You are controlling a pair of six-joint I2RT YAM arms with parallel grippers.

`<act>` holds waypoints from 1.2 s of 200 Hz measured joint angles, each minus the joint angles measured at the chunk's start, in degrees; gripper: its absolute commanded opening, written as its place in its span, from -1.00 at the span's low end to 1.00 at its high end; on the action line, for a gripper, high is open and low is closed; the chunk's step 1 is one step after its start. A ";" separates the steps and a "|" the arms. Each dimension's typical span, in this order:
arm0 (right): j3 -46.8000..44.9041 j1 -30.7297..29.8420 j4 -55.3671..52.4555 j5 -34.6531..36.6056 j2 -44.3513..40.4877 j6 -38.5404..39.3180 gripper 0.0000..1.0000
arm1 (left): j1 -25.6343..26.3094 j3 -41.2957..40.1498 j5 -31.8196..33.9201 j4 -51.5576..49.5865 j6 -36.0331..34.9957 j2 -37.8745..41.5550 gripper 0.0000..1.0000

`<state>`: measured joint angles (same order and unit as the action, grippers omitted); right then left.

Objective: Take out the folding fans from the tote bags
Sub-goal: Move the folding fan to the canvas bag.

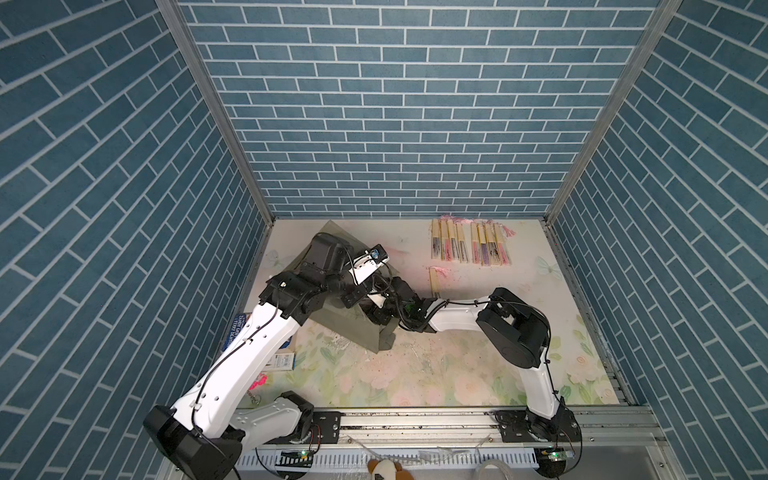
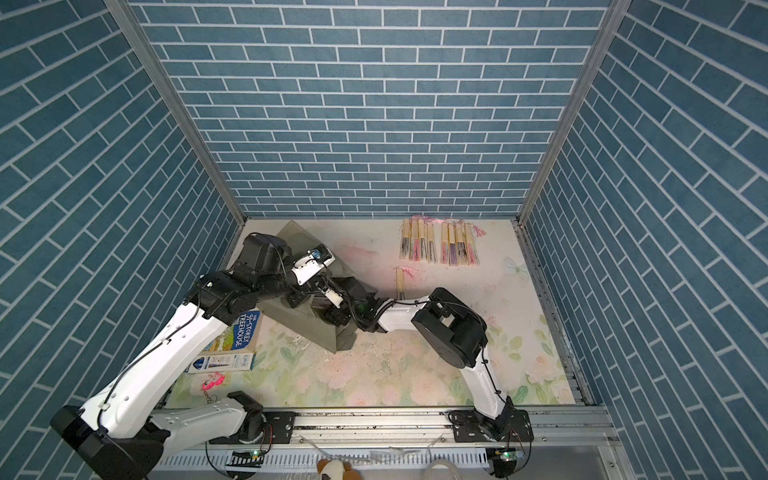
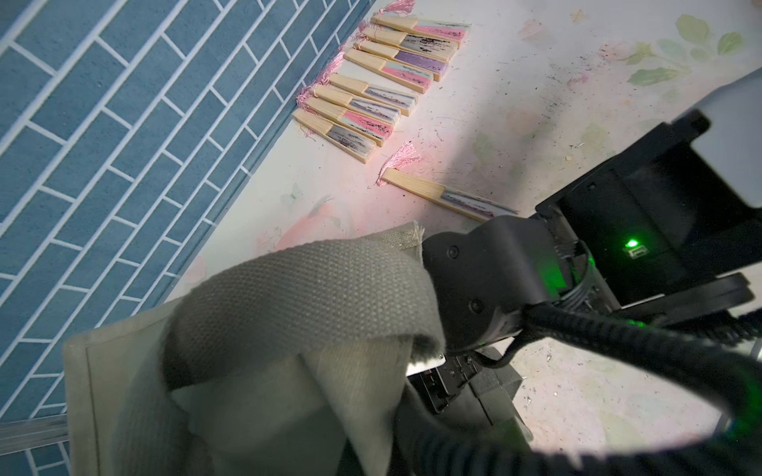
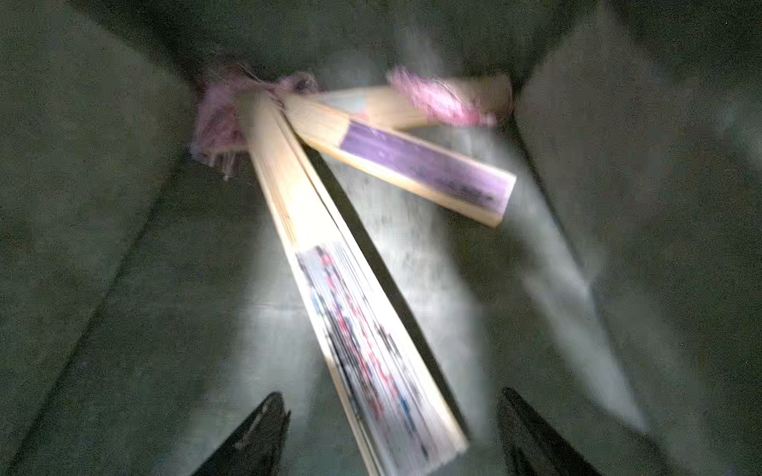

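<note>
- In both top views the tote bag (image 1: 353, 336) sits propped up under the left arm (image 1: 266, 332). The right arm (image 1: 453, 318) reaches into its mouth, and both tools are out of sight in the fabric.
- Beyond the right arm, eight folding fans (image 1: 469, 247) lie in a row on the counter (image 1: 415, 374). A lone fan (image 1: 434, 282) lies just beside that arm.
- In a top view the blue book (image 2: 245, 330) by the left arm reads "THE 91-STOREY TREEHOUSE". The box (image 2: 220, 362) next to it carries print too small to read.
- In the left wrist view the strap (image 3: 301, 296) fills the foreground and hides the left tool. That tool is closed; I can't see what it pinches, but I'd guess the bag's rim.
- The right wrist view is blurred and looks inside the bag. The right tool (image 4: 393, 441) has its jaws apart and holds nothing.
- The nearest fan (image 4: 363, 329) points straight away from the right tool, pleated end between the fingertips (image 4: 255, 432), tassel end far.
- A purple fan (image 4: 424, 165) and a third fan (image 4: 412, 103) lie farther ahead, slanted across.
- The right tool is plainly the closer one; closing across the nearest fan's width looks like the natural grab.
</note>
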<state>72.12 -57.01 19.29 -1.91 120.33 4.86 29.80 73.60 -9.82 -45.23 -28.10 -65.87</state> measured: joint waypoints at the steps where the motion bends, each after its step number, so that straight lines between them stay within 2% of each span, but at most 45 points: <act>1: 0.20 0.02 -0.20 -0.09 0.13 0.00 0.60 | -0.02 0.00 0.04 0.00 0.00 -0.04 -1.00; 46: 9.66 1.07 -8.59 -2.82 6.08 -0.57 0.41 | -0.24 0.00 0.90 0.04 0.00 -0.66 -1.00; 59: 11.69 1.36 -9.90 -4.00 8.13 -0.83 0.29 | -0.26 0.00 0.79 0.09 0.00 -0.63 -1.00; 78: 13.53 1.60 -10.60 -5.55 9.33 -1.62 -0.03 | -0.26 0.02 0.76 0.17 0.00 -0.61 -1.00; 108: 14.03 1.64 -11.02 -6.71 9.73 -4.02 -0.27 | -0.26 0.02 0.81 0.55 0.00 -0.61 -1.00; 128: 11.37 1.46 -9.49 -6.95 8.37 -5.44 -0.43 | -0.24 0.00 0.74 0.61 0.00 -0.61 -1.00; 159: 2.60 -0.17 -9.68 -6.25 1.57 -8.11 -0.73 | 0.00 0.00 -0.13 1.81 -0.04 -0.17 -1.00; 198: -4.92 -2.73 -11.89 -4.11 -5.33 -11.13 -0.85 | 0.28 0.00 -0.83 2.45 -0.17 0.13 -1.00; 240: -11.58 -3.21 -13.75 -2.67 -12.11 -14.86 -0.89 | 0.59 -0.02 -1.09 2.25 -0.22 0.13 -1.00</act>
<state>60.53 -60.23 5.54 -4.58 108.22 -10.00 30.39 73.58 -10.92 -42.98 -28.32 -65.73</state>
